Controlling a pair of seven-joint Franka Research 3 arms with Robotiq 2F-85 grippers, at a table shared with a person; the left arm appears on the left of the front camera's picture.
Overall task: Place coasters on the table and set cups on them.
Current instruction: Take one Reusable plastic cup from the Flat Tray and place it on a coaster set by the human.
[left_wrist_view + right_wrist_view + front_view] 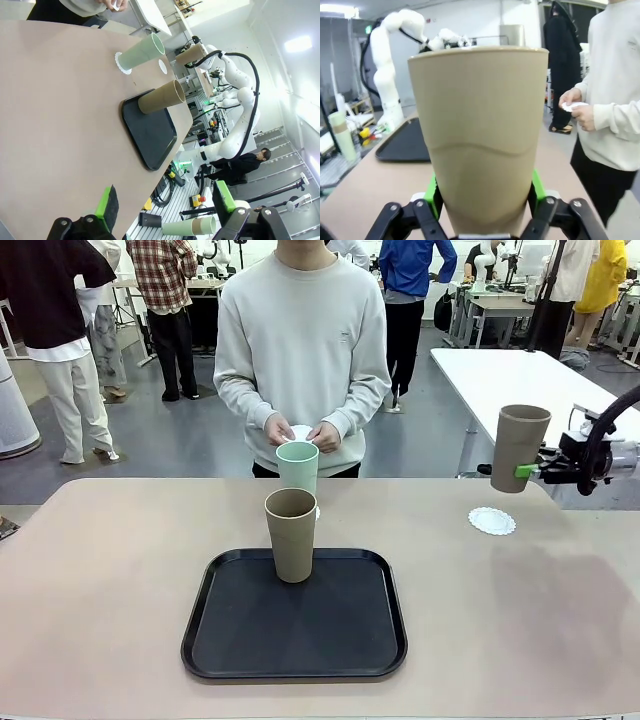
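My right gripper [525, 471] is shut on a tan cup [519, 447], holding it upright in the air over the table's far right. In the right wrist view that cup [482, 135] stands between the green pads of the gripper [482, 200]. A white coaster [492, 521] lies on the beige table [110, 580] just left of and below the held cup. A mint cup [298, 467] stands on another coaster [120, 62] behind the tray. A second tan cup [291, 533] stands on the black tray [294, 640]. My left gripper [165, 205] is open, high over the table's edge.
The person stands at the far side, holding a white coaster [300, 432] in both hands [575, 106] at waist height. The black tray takes up the table's middle. A glossy white table [520, 375] stands behind at the right, and people stand farther off.
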